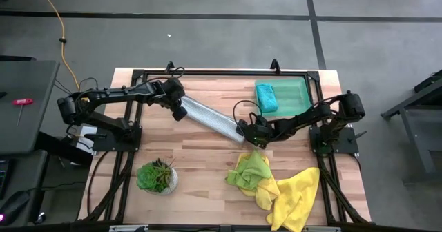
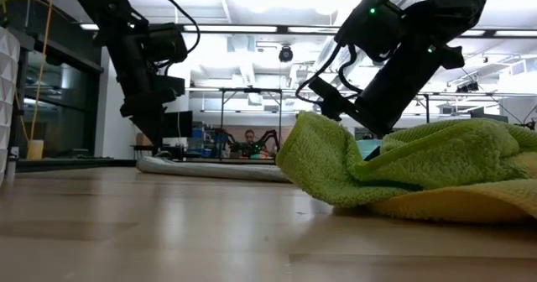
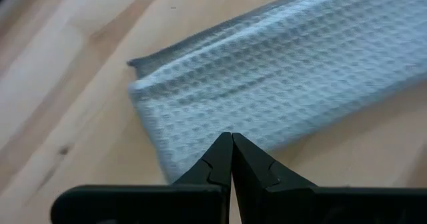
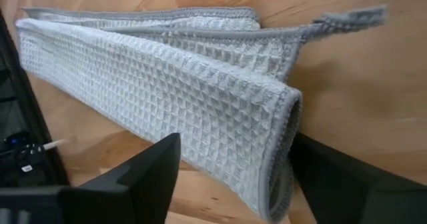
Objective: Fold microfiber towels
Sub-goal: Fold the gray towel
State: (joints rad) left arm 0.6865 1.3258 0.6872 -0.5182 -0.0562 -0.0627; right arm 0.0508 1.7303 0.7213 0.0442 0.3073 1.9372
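— Grey and bumpy, like a waffle: that long folded grey cloth lies flat in the middle of the wooden table. One arm is at each end of it.

— What are the arms doing?

— The left gripper sits at one end with its two fingers pressed together. They seem to hold nothing; the cloth lies just past the tips. The right gripper is at the other end with its fingers wide apart, one on each side of the folded edge.

— So what comes next, do you think?

— I think the right one needs to pinch that end, all the layers at once, then pull it to the right to turn the strip straighter. It should go slow and keep the edges lined up, or the strip will slide crooked.

— Are there more towels?

— Yes. A folded teal towel rests on the flat green tray. A lime green towel and a bright yellow towel lie crumpled together near the front, still to fold. A small leafy plant in a pot stands well apart from them.

— And the room?

— Grey floor with dark lines. Behind the table is a bright big room with ceiling lights.
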